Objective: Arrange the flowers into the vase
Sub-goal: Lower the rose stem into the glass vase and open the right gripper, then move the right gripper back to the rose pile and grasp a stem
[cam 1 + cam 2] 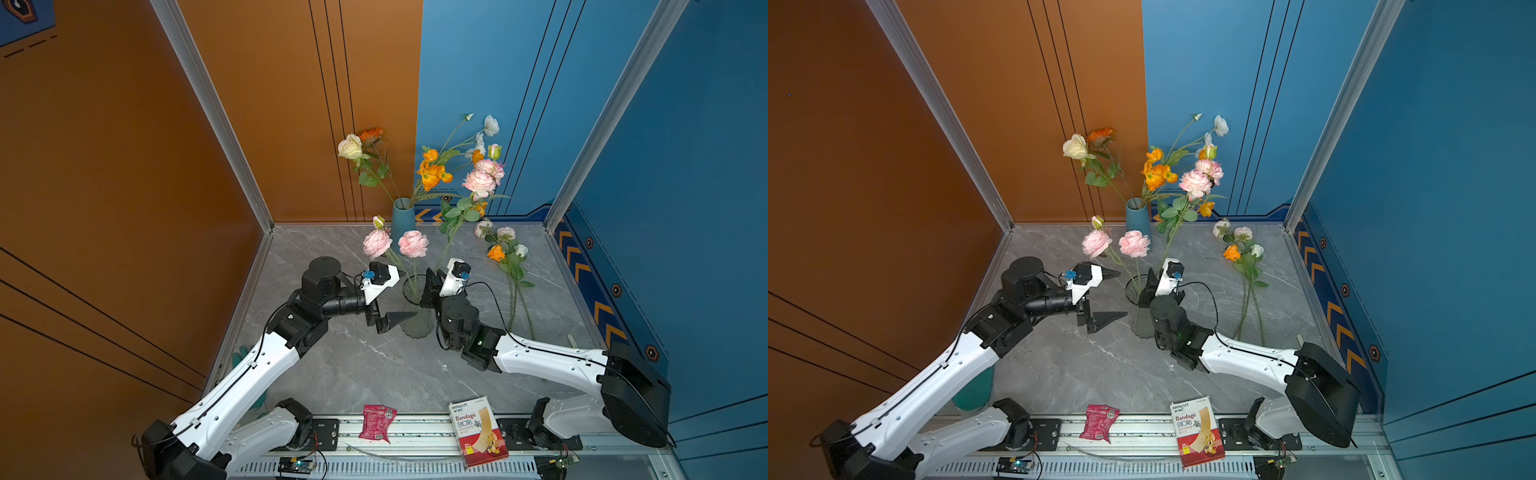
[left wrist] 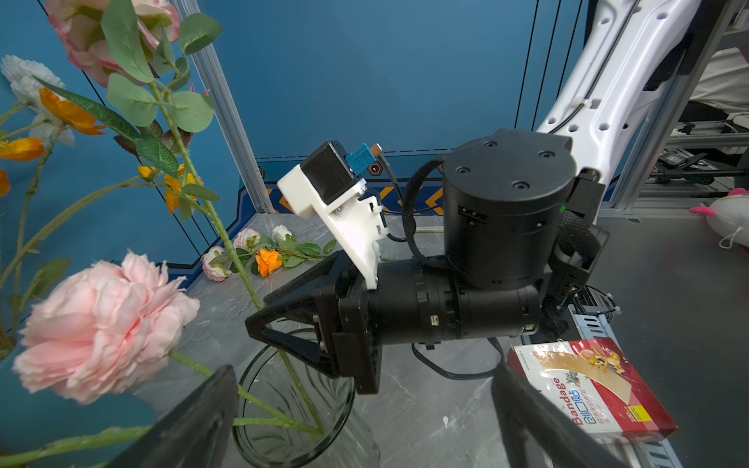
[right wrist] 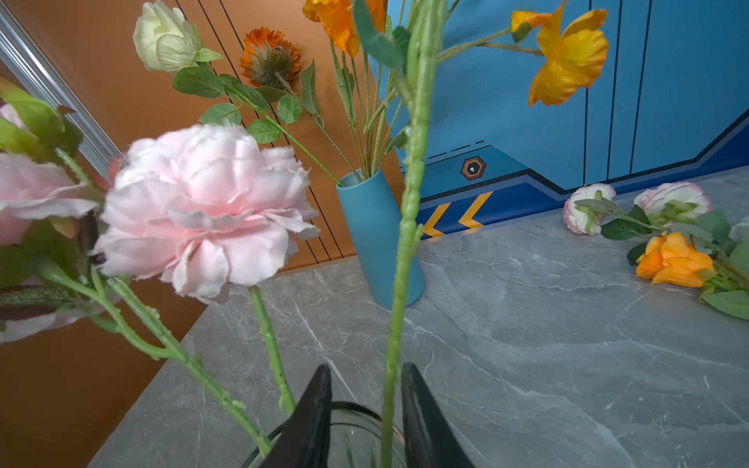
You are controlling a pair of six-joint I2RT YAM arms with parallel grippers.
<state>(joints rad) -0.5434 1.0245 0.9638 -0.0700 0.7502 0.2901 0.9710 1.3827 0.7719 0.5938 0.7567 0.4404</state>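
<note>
Several flowers [image 1: 432,170] stood in the blue vase [image 1: 403,218] at the back edge, and two pink peonies [image 1: 413,243] leaned out of the glass vase [image 1: 415,326] mid-bench. Above that rim the right pincer [image 3: 366,366] stood narrowly parted around a further stem [image 3: 405,243], not clamping it. The left pincer [image 1: 1122,293] hung wide and empty just beside the vase. One bunch [image 1: 505,253] lay on the bench [image 1: 374,365] near the right wall, seemingly still to place. Bare bench lay in front, while blooms crowded overhead.

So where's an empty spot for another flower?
Bare tabletop between the glass vase and the bandage box, and left of the blue vase. Crowded around the glass vase and by the loose flowers on the right.
</note>
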